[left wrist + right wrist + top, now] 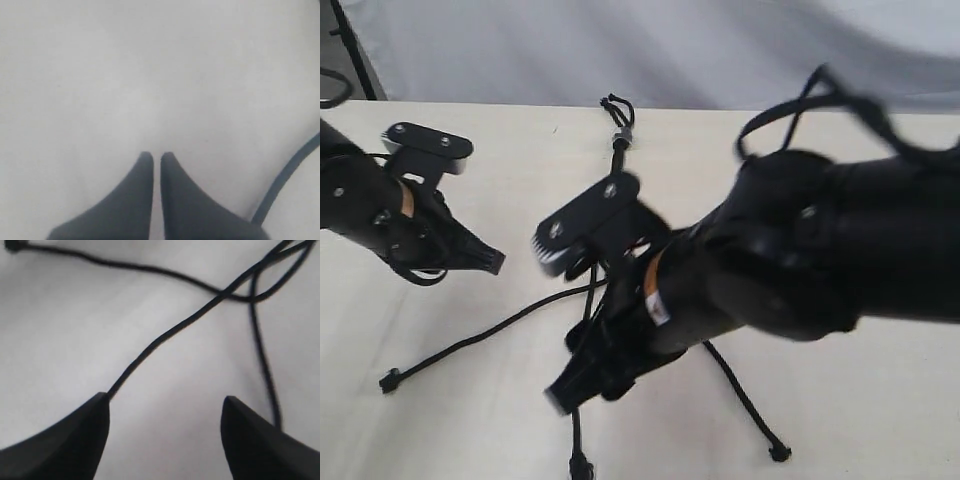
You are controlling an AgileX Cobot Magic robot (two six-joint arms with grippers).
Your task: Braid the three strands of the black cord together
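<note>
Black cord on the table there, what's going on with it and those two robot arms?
Two arms are set to braid the black cord, which lies on the table with its three strands splayed out loose. The right gripper hangs open over the strands where they cross, not gripping any. The left gripper is shut and empty, off to the side over bare table. No finished braid shows, though the right arm hides the middle.
</note>
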